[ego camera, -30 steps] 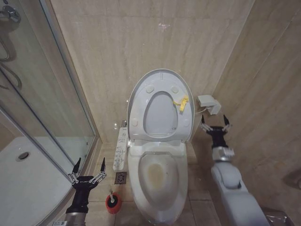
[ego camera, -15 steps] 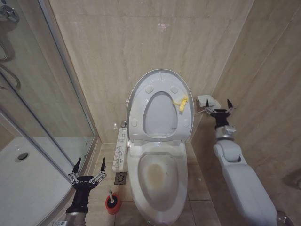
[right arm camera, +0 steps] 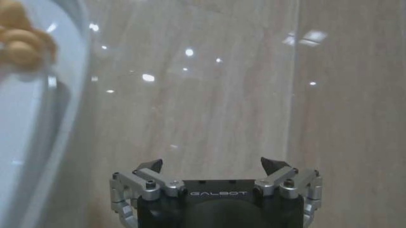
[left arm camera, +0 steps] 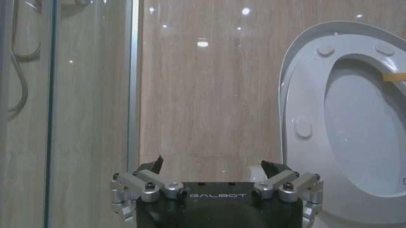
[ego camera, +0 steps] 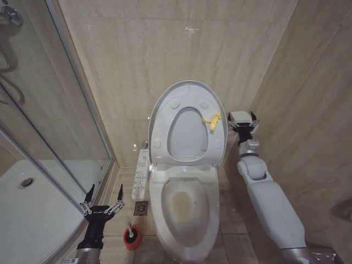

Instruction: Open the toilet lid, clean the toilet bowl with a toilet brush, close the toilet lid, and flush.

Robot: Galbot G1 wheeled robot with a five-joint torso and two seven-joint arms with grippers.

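1. The toilet lid (ego camera: 187, 113) stands raised against the back wall (ego camera: 165, 49), the seat ring up with it, and the small yellow loop tag (ego camera: 212, 120) hangs at its right edge. The toilet bowl (ego camera: 184, 206) lies uncovered below, its stained inside showing, so the opening step looks done and the cleaning not yet begun.

2. The toilet brush (ego camera: 131, 234) stands on the floor just to the left of the bowl, its dark head down in the red holder (ego camera: 132, 238) and its thin white handle pointing roughly upward.

3. The left gripper (ego camera: 102, 202) hovers low on the brush's side, near the shower glass (ego camera: 49, 137); its fingers are spread wide and hold nothing. The brush sits close beside it, to its right and slightly lower, with a clear gap between them.

4. The right gripper (ego camera: 242, 124) is high up by the right edge of the lid, near the yellow tag and a small white fitting (ego camera: 238, 116) on the wall. Its fingers are likewise apart and empty.

5. By my judgement the left arm is far the nearer to the brush. The upright handle would call for a sideways approach, with the fingers closing across the stick.
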